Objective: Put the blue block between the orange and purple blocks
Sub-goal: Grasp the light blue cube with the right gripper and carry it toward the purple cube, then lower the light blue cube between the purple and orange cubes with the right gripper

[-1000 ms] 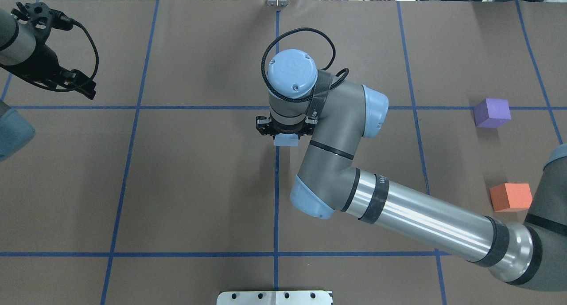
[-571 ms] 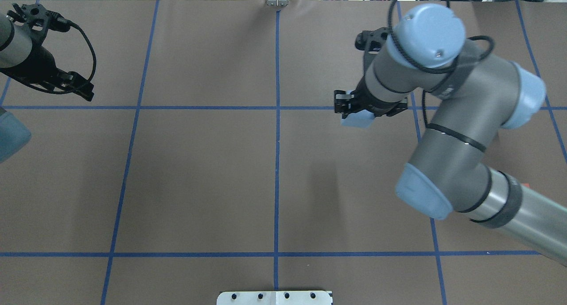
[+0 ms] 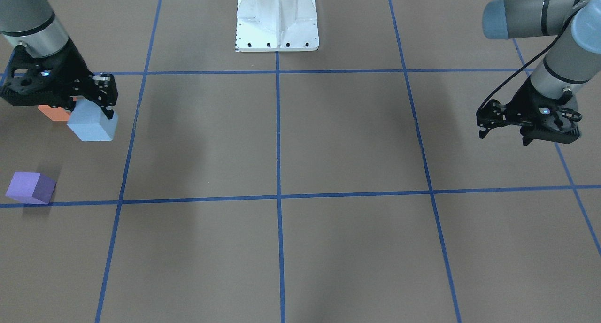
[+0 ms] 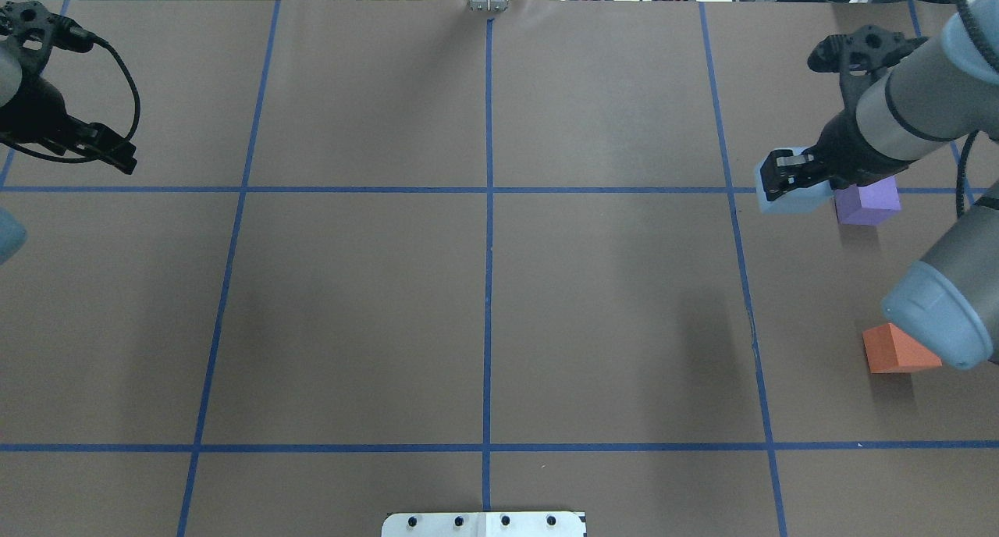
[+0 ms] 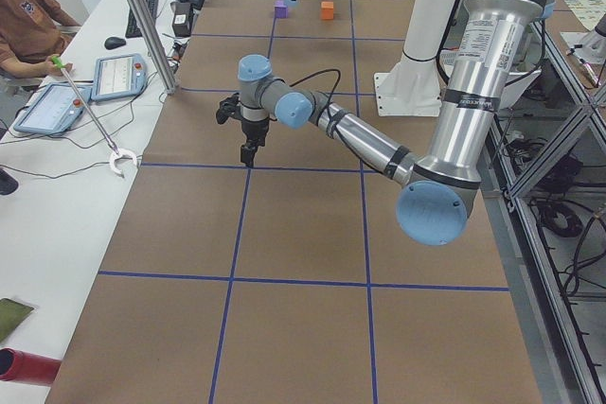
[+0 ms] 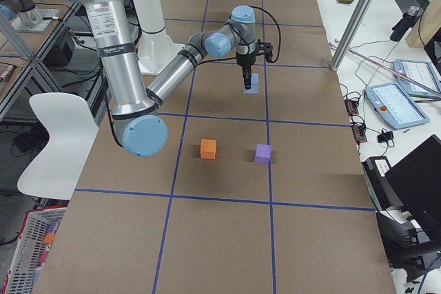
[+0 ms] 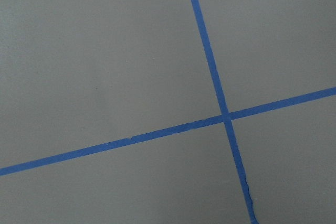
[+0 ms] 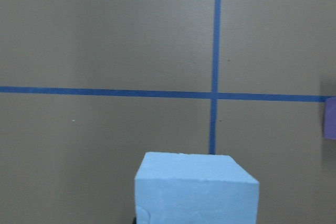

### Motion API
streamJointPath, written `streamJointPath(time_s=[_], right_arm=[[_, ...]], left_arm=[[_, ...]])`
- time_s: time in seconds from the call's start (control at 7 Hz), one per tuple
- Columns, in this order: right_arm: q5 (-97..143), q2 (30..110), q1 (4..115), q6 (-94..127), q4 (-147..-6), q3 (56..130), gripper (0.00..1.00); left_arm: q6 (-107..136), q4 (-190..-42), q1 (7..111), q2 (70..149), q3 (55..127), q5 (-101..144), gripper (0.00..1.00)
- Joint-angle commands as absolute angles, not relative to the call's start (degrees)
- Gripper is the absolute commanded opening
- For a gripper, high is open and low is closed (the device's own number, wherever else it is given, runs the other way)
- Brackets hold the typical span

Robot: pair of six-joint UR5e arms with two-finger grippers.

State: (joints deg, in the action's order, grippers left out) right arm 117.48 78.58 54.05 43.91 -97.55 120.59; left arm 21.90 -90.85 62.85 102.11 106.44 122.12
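Observation:
My right gripper (image 4: 790, 179) is shut on the light blue block (image 4: 792, 200) and holds it above the table. In the overhead view the blue block sits just left of the purple block (image 4: 868, 201). The orange block (image 4: 896, 348) lies nearer the robot, partly under my right arm's elbow. In the front-facing view the blue block (image 3: 91, 125) hangs beside the half-hidden orange block (image 3: 52, 112), with the purple block (image 3: 30, 188) below. The right wrist view shows the blue block (image 8: 197, 187) and a purple sliver (image 8: 331, 118). My left gripper (image 4: 125, 158) is open and empty, far left.
The brown table cover (image 4: 359, 311) carries a grid of blue tape lines (image 4: 488, 287). The robot's white base plate (image 3: 277, 27) stands at the near edge. An operator (image 5: 28, 26) sits at a side bench with tablets beside the table.
My right arm has carried the blue block from the table's centre far to the right, up beside the purple block. My left arm has drifted slightly left.

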Motion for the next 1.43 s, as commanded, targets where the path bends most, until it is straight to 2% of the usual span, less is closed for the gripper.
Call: streamJointPath(time_s=[0.0,0.14,0.29,0.43,1.0,1.29], right_arm=[[118.4,88.6,56.2,39.0,-84.8,116.7,0.0],[118.6,92.3,56.2,38.9,-77.2,113.5,0.0],[120.0,91.9,56.9,38.8,-75.4,110.9,0.0],[122.2,91.8,57.4,38.5,-75.1,108.0,0.0],[122.8,94.0,57.5,36.6,-75.1,104.3,0.0],[122.8,92.1,57.2,36.6,-75.1,100.6,0.0]], left_arm=[[14.9,-90.9,66.6,99.8,106.3,122.2,1.0],[15.0,-90.9,66.6,99.8,106.3,122.1,1.0],[15.0,-90.9,66.6,99.8,106.3,122.1,1.0],[15.0,-90.9,66.6,99.8,106.4,122.1,1.0],[15.1,-90.9,66.4,99.8,106.5,122.1,1.0],[15.3,-90.9,66.4,99.8,106.5,122.1,1.0]])
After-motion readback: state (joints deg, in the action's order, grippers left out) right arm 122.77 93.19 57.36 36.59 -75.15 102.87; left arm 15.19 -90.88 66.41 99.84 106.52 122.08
